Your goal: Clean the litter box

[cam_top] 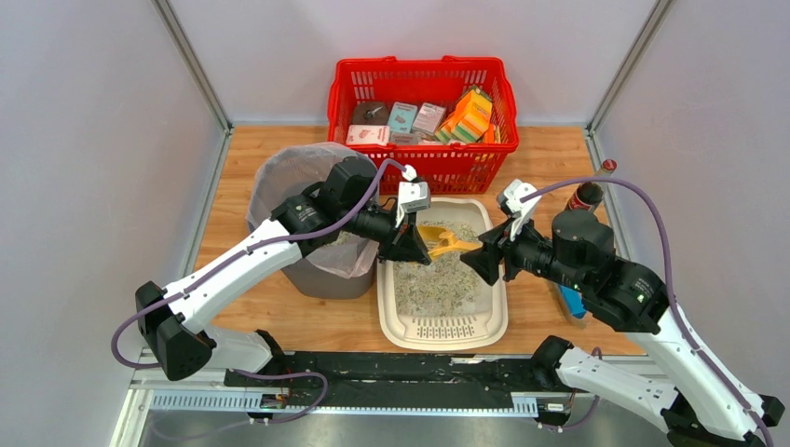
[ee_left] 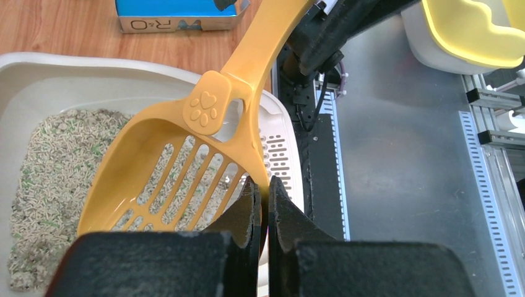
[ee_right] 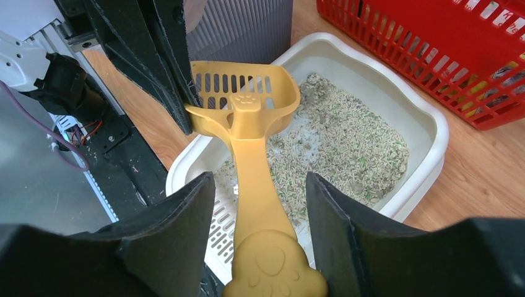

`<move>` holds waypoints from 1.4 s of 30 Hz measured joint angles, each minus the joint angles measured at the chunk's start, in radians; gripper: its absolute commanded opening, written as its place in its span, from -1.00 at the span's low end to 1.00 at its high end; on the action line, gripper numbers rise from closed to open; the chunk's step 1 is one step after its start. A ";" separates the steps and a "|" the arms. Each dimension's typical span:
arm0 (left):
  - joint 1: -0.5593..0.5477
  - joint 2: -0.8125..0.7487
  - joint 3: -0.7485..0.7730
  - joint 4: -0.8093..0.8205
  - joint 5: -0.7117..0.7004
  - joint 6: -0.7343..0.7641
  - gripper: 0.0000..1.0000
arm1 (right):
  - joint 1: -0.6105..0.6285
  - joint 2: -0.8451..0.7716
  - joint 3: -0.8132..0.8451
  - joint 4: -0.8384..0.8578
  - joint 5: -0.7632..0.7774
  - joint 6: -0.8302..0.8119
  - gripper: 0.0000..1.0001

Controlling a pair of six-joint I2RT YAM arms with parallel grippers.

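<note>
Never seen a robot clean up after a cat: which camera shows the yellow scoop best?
The right wrist view: the yellow scoop shows nearly whole, slotted bowl to paw-print handle end. The left wrist view cuts off its handle; the top view shows only a small, distant piece.

The top edge cuts off the blue box [ee_left: 173, 9] and the scoop [ee_left: 148, 142].

- Litter box [cam_top: 442, 328]: one.
- Litter scoop [cam_top: 445, 240], yellow, slotted: one.
- Red mesh basket [cam_top: 419, 65]: one; the packages [cam_top: 410, 119] inside overlap, so no exact count is possible.
- Grey bin [cam_top: 321, 279] with clear bag: one.
- Dark bottle [cam_top: 587, 196]: one.
- Blue carton [ee_left: 179, 12]: one.
- Grippers: two, left gripper [ee_left: 263, 185] and right gripper [ee_right: 260, 179].
</note>
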State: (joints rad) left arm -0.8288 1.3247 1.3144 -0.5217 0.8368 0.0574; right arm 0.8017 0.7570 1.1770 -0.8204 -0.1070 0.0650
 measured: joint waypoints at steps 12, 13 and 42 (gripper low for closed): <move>0.002 -0.014 -0.005 -0.005 -0.011 0.006 -0.03 | -0.004 -0.013 -0.002 0.001 0.006 0.010 -0.99; 0.002 -0.017 -0.005 -0.005 -0.019 0.011 0.23 | -0.004 -0.015 -0.002 0.001 0.012 0.010 -0.99; 0.721 -0.406 -0.067 -0.116 -0.744 -0.128 0.75 | 0.092 0.080 -0.039 -0.274 0.305 0.202 -1.00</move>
State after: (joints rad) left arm -0.1078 0.9184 1.2476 -0.6373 0.0925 -0.0704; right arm 0.8940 0.8375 1.1385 -1.0939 0.1978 0.2668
